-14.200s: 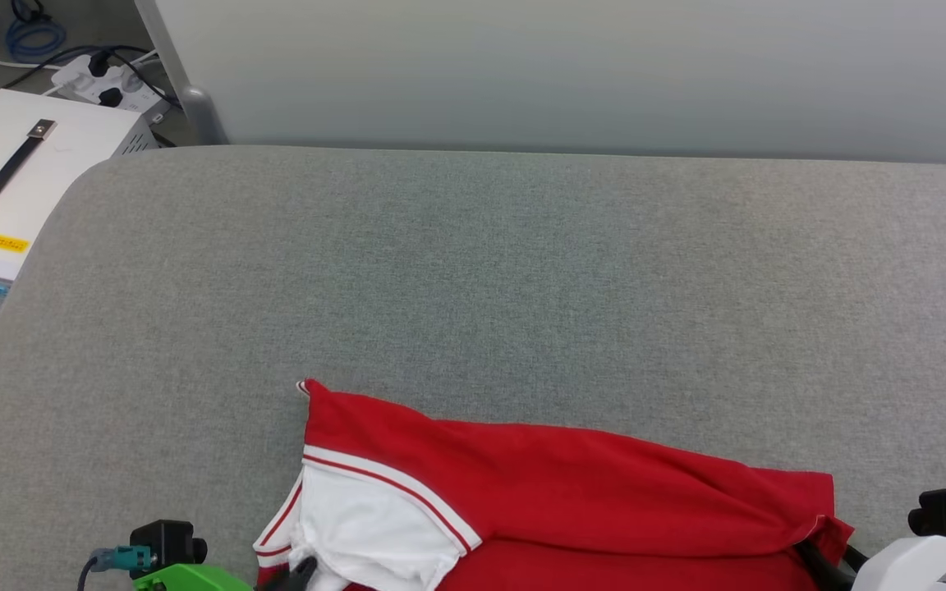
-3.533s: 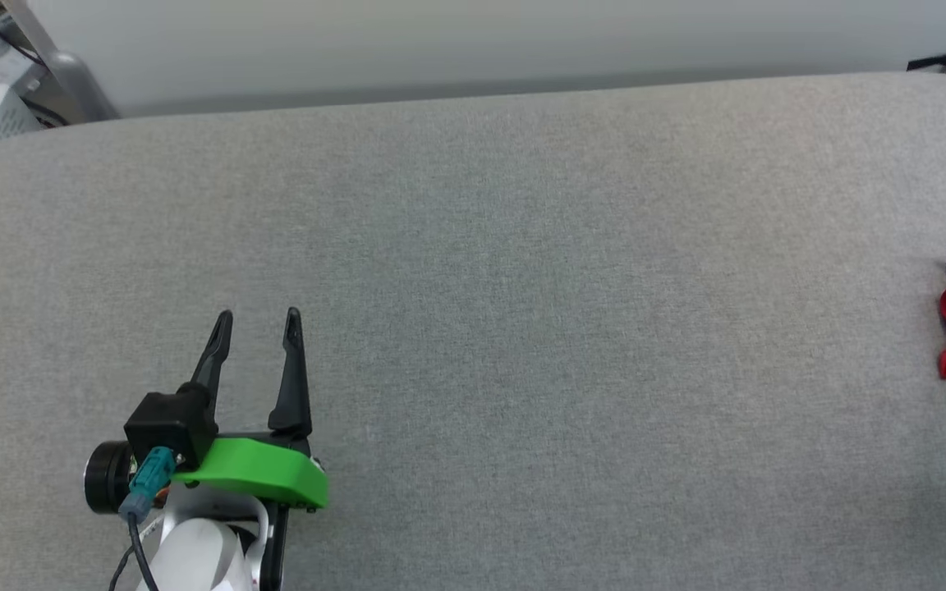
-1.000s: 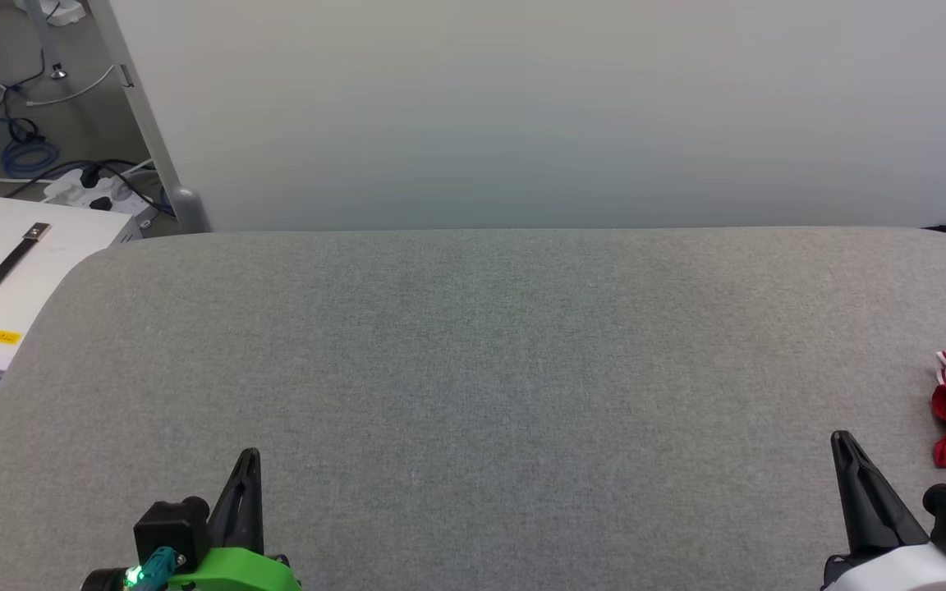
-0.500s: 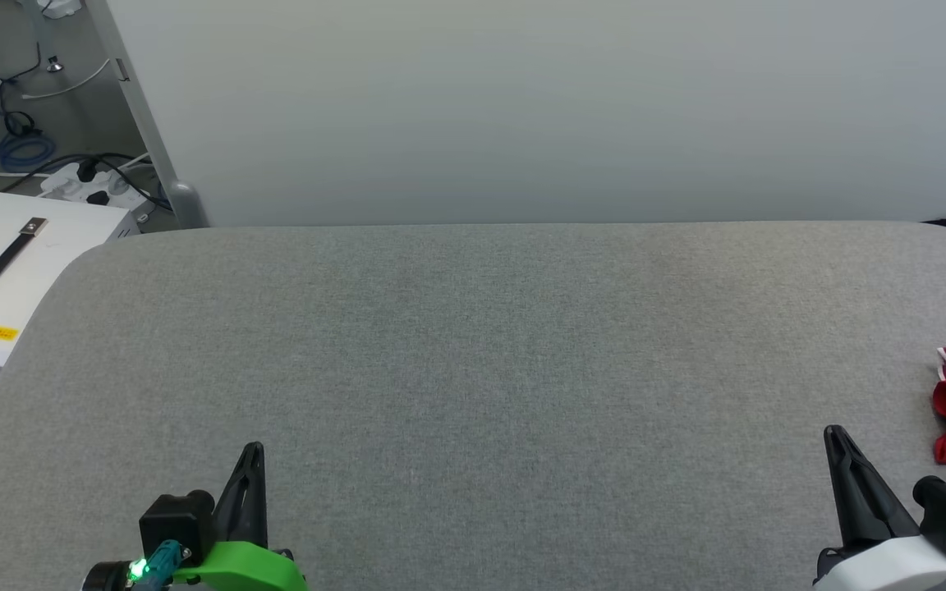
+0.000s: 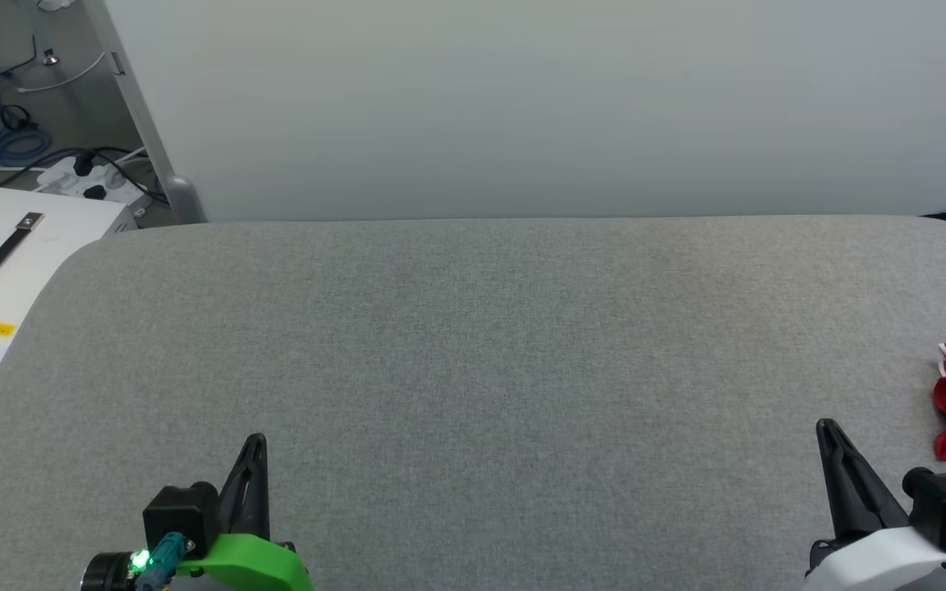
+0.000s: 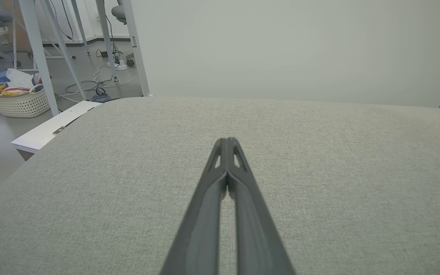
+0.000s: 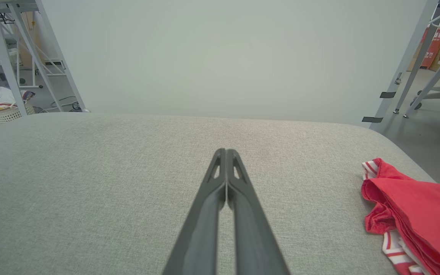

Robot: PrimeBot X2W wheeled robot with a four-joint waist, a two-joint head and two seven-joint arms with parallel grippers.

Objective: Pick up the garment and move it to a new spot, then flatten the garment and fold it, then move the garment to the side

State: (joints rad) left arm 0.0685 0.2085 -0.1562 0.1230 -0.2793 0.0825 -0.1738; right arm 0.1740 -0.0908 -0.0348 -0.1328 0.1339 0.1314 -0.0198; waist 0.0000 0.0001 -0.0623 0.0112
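A: Grippers?
B: The left gripper (image 6: 227, 144) has both fingers pressed together along their length, tips touching. It hangs over the grey padded table (image 5: 473, 345), at the lower left in the head view.
A: And the right?
B: Same. The right gripper (image 7: 225, 152) is closed finger on finger, above the table at the lower right in the head view. Both point toward the pale wall panel (image 5: 522, 107) behind the table.
A: Where's the garment (image 7: 407, 214)?
B: On the table at its right edge, off to the right of the right gripper and apart from it. Neither gripper touches it.
A: Is it flat?
B: No, it's rumpled, with red cloth in loose layers. Red-white striped trim shows at the far tip and along the near side. The frame edge cuts part of it off, so I can't tell its full outline and can't read any lettering.
A: Anything around the table?
B: A white box (image 5: 5, 246) with a black strap handle sits past the far left corner, lower than the tabletop. A power strip (image 5: 83, 176) with cables lies behind it. The left wrist view shows a basket (image 6: 19, 103) on the floor among metal frame legs.
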